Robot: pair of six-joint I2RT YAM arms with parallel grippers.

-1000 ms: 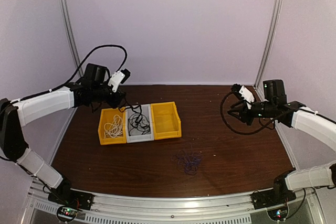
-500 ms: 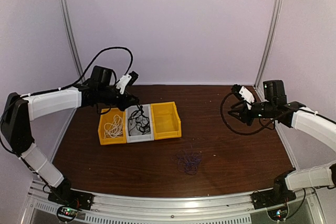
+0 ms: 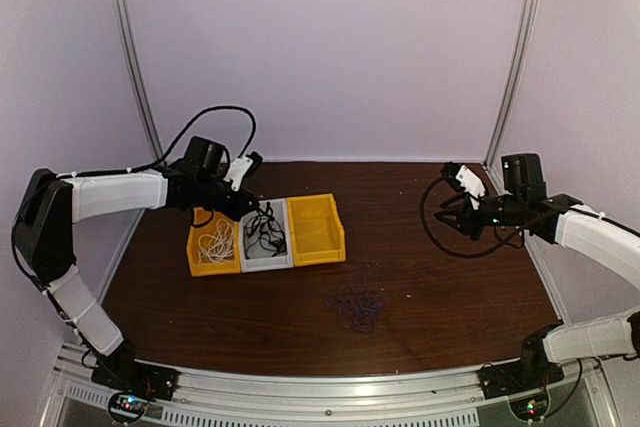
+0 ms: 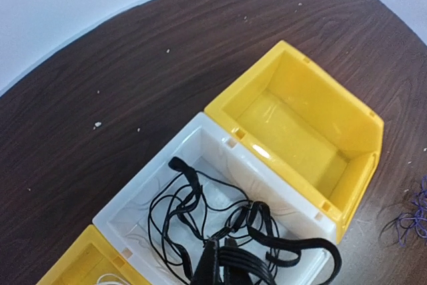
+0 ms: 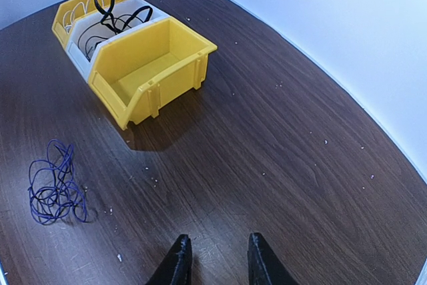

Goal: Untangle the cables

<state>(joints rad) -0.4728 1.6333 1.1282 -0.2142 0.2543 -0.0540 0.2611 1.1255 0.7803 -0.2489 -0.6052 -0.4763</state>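
My left gripper hangs over the white bin, shut on strands of the black cable. In the left wrist view its jaws pinch the black cable, whose loops rest in the white bin. A white cable lies in the left yellow bin. A dark blue cable lies loose on the table; it also shows in the right wrist view. My right gripper is open and empty above the table at the right, its jaws apart.
The right yellow bin is empty and touches the white bin; it fills the upper left of the right wrist view. Purple walls and metal posts close in the back and sides. The brown table stretches between the bins and my right arm.
My left gripper has moved right and down from behind the left yellow bin to over the white bin, carrying the black cable. The right arm has not moved.
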